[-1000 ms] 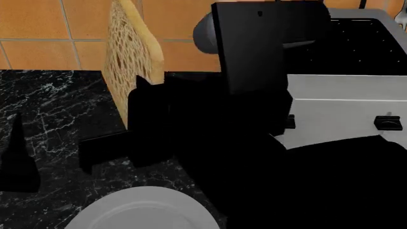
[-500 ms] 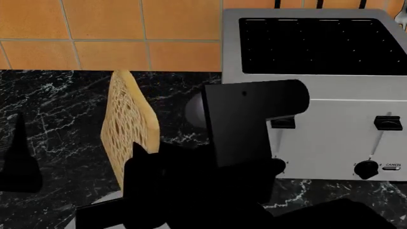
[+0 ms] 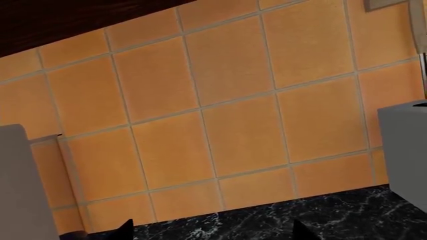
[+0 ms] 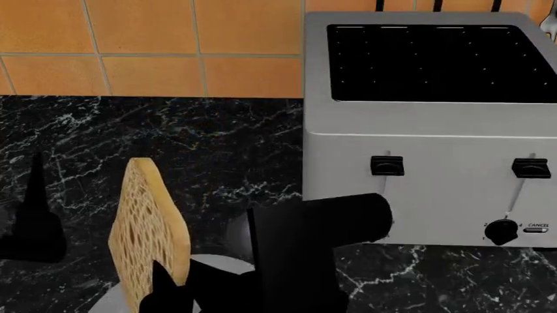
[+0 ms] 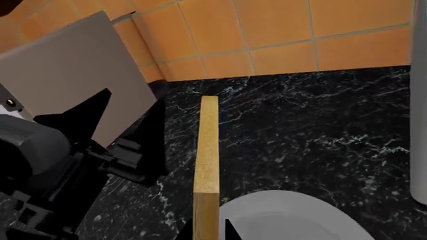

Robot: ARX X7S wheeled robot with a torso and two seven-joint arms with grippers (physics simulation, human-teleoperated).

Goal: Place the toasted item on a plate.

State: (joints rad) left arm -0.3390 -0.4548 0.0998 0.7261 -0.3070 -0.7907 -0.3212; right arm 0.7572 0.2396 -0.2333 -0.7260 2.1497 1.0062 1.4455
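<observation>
Left wrist view: my left hand's fingertips barely show as two dark points at the frame edge, with nothing between them, so I cannot tell whether it is released or clenched. Beyond them are the orange tiled wall and a strip of black marble bench.

Head view: my right hand is grasping the toast by its lower edge, the slice standing upright on edge just over the left rim of the plate, most of which my arm covers. My left hand is a dark shape off by itself on the bench. The toaster stands near behind the arm.

Right wrist view: the toast shows edge-on, thin and vertical, with the plate just beside and under its held end.

To do this well, I judge I should tip the slice flat toward the plate's centre, lower it until it rests, then let go; released upright, it may topple off the rim. Nothing blocks the plate, though the toaster limits my arm's swing.
</observation>
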